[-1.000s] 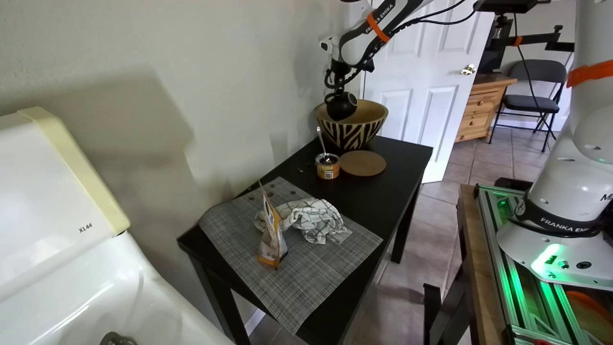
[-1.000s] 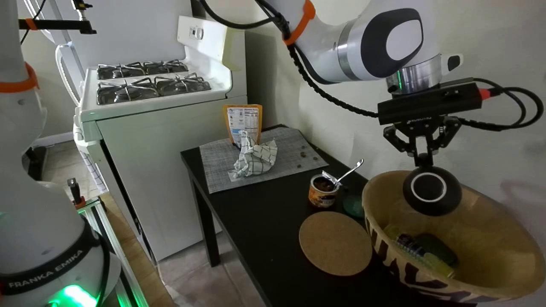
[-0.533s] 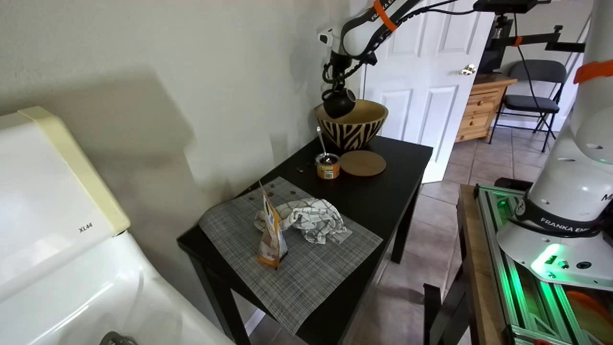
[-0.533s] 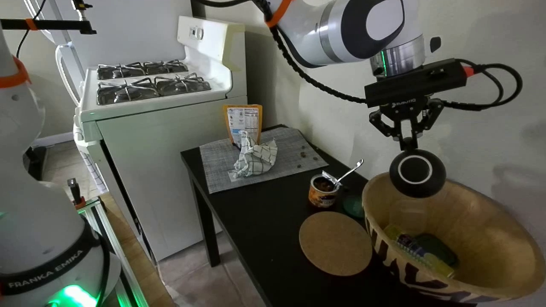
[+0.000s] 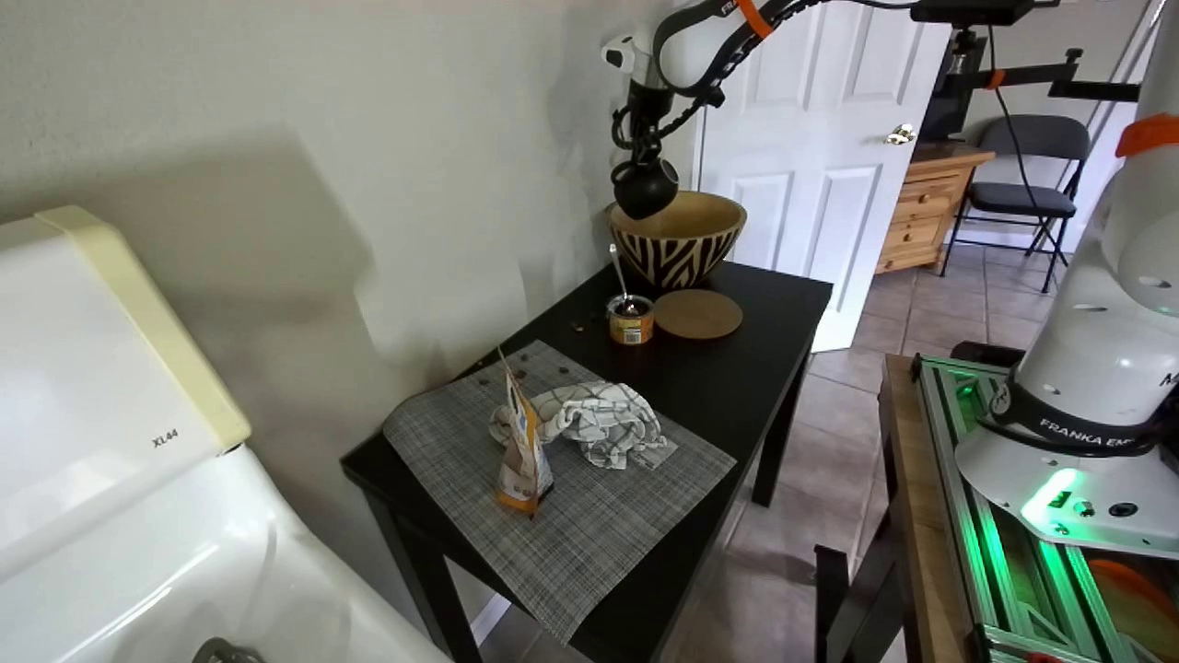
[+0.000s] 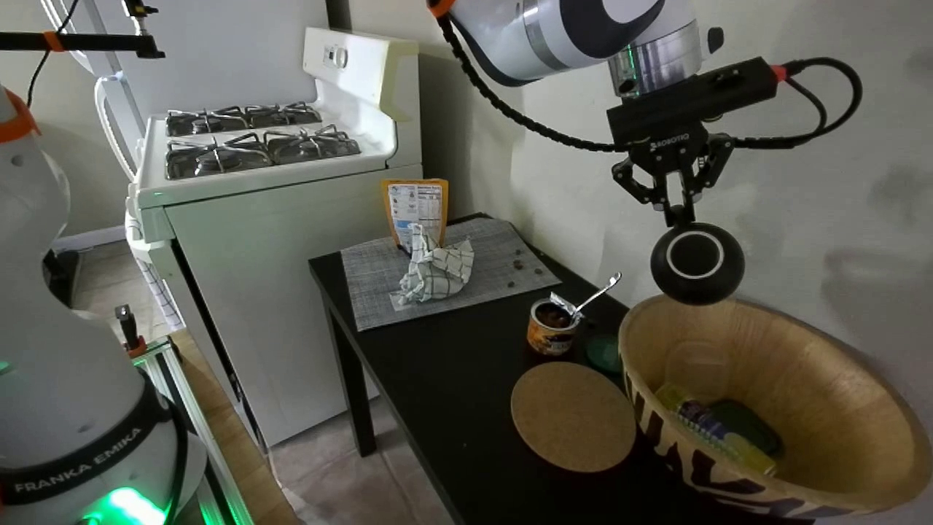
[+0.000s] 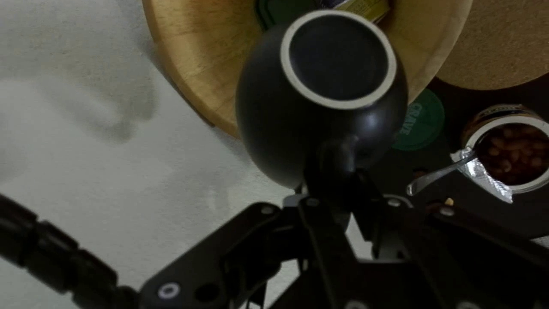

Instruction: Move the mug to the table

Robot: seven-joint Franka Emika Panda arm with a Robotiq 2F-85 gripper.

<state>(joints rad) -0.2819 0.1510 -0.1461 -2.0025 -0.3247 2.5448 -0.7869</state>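
The dark rounded mug [image 6: 674, 273] hangs tilted from my gripper [image 6: 679, 216], its pale-ringed base facing the camera in that exterior view. The mug also shows in an exterior view [image 5: 643, 190] and, large, in the wrist view [image 7: 274, 116]. My gripper [image 5: 647, 155] is shut on the mug's handle; the exact contact is dark in the wrist view [image 7: 336, 184]. The mug is in the air, above the rim of the striped basket [image 6: 824, 379]. The black table [image 5: 709, 396] carries a grey placemat [image 5: 599, 534] at the end away from the basket.
On the table are an open can [image 6: 548, 337] with a spoon sticking out, a cork disc [image 6: 572, 415] and a green lid [image 6: 602, 354]. A pouch [image 5: 523, 460] and a crumpled cloth [image 5: 608, 424] are on the placemat. A wall runs behind; a stove [image 6: 291, 306] stands beyond.
My gripper has risen with the mug and shifted left in one exterior view, out of the basket's mouth to above its rim. The things on the table have not moved.
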